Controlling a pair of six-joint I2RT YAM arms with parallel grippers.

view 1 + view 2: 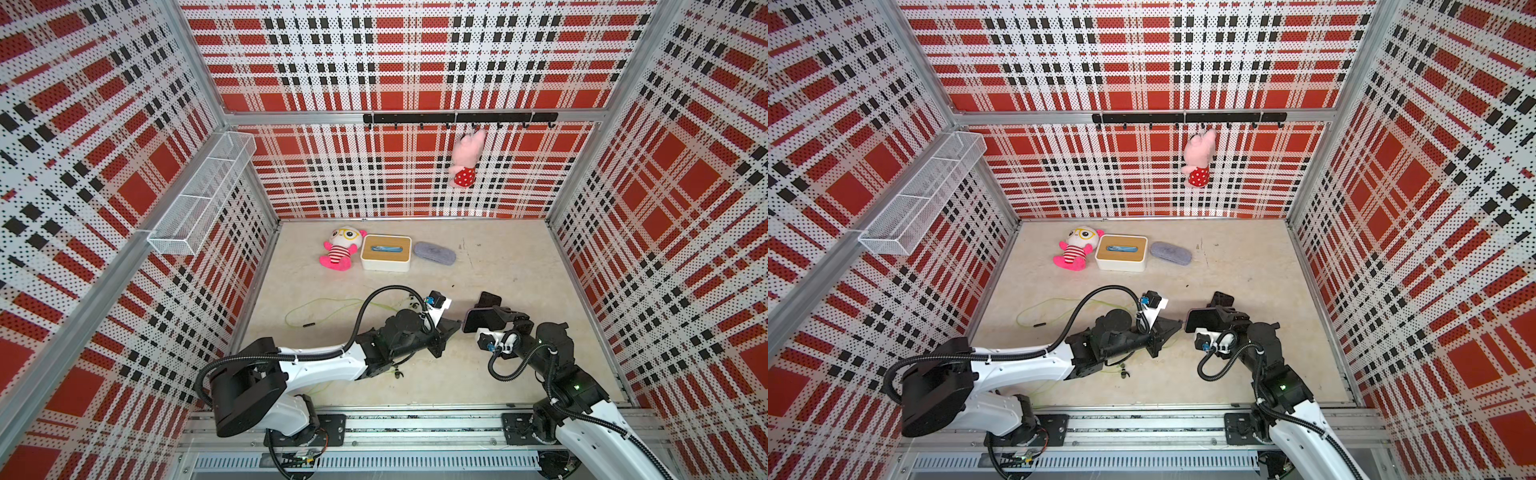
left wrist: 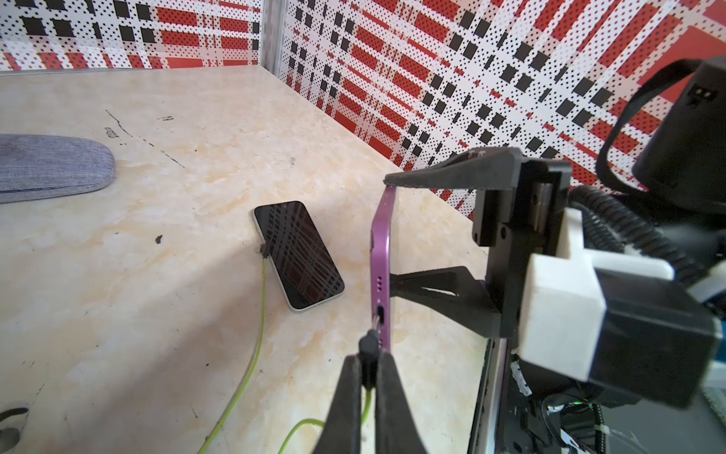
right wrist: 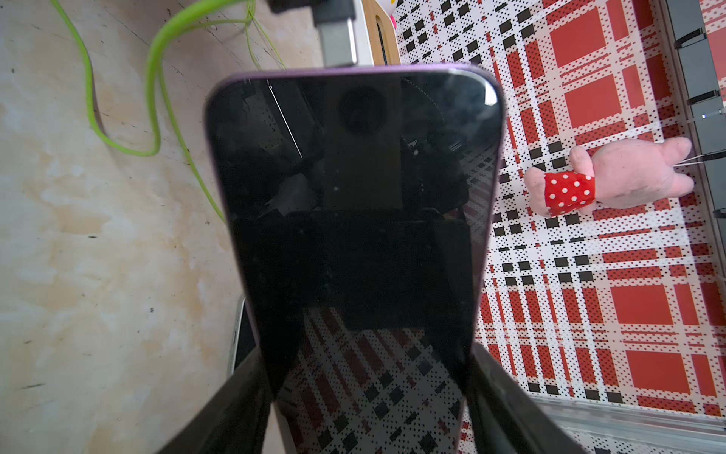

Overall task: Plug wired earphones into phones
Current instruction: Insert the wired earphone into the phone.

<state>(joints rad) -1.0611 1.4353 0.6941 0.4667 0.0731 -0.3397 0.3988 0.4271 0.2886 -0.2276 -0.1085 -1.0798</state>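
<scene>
Now, roughly halfway, by the look of it: white-edged phone (image 2: pixel 300 255) lies flat on tabletop (image 2: pixel 137 314) toward right edge, first plug (image 2: pixel 265 249) lying against its long side, not plugged in, yellow-green cable (image 2: pixel 255 353) trailing away. Neither set done. Right gripper (image 3: pixel 365 351) clamps purple phone (image 2: pixel 380 251) across its width, raised on edge, port (image 2: pixel 380 312) facing left arm. Left gripper (image 2: pixel 369 355) reaches in well above tabletop, jaws pinched narrow on black plug (image 2: pixel 369 346), metal tip right at port, apparently not fully home.
</scene>
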